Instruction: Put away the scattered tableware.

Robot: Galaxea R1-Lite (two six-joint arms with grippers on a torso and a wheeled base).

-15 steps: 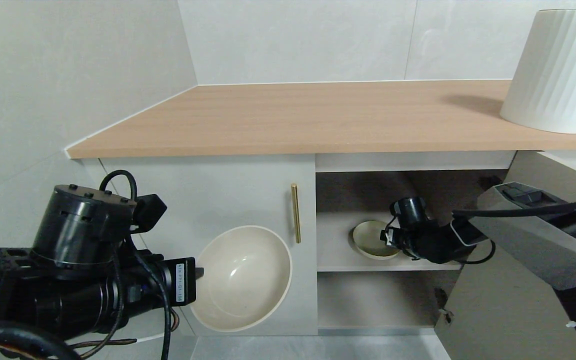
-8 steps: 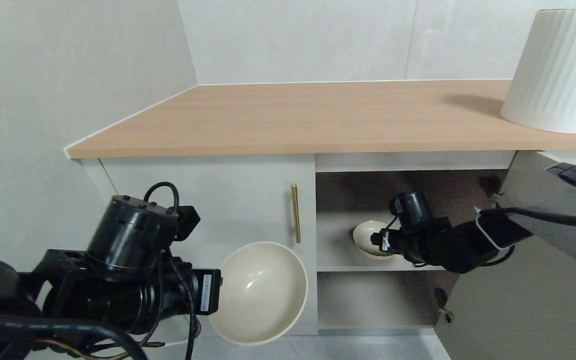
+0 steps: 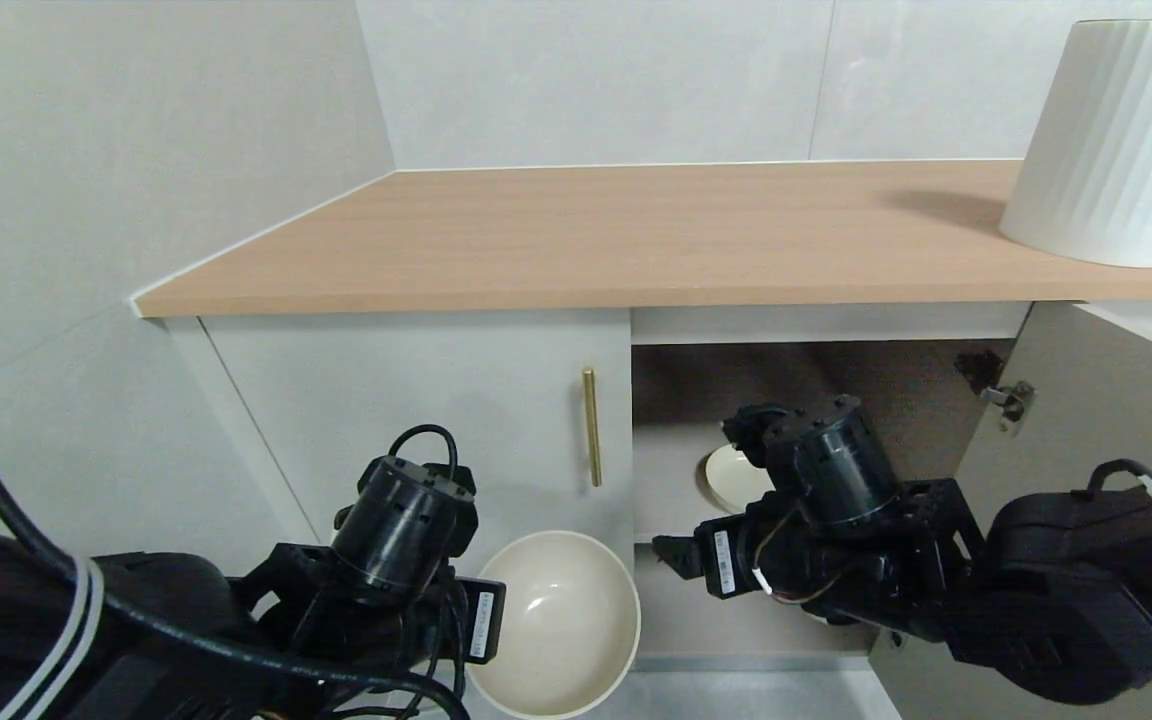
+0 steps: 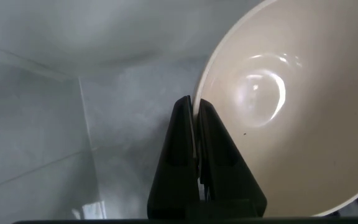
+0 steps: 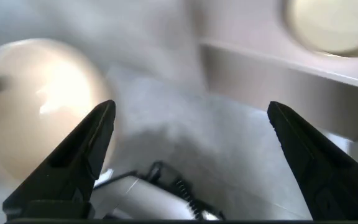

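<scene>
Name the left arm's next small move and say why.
Probably carry the large cream bowl rightward toward the open cupboard: the left gripper pinches its rim before the closed door, and a small cream dish already sits on the shelf.

cream bowl [image 3: 554, 622], wood-grain countertop [image 3: 636, 235], brass handle [image 3: 590, 427]

The bowl [image 3: 553, 625] is smooth, glossy cream ware with a bright highlight. The bench [image 3: 636, 230] is matt wood grain; the cabinet door [image 3: 416, 390] is smooth matt grey with a polished brass-coloured metal handle [image 3: 591, 427].
</scene>
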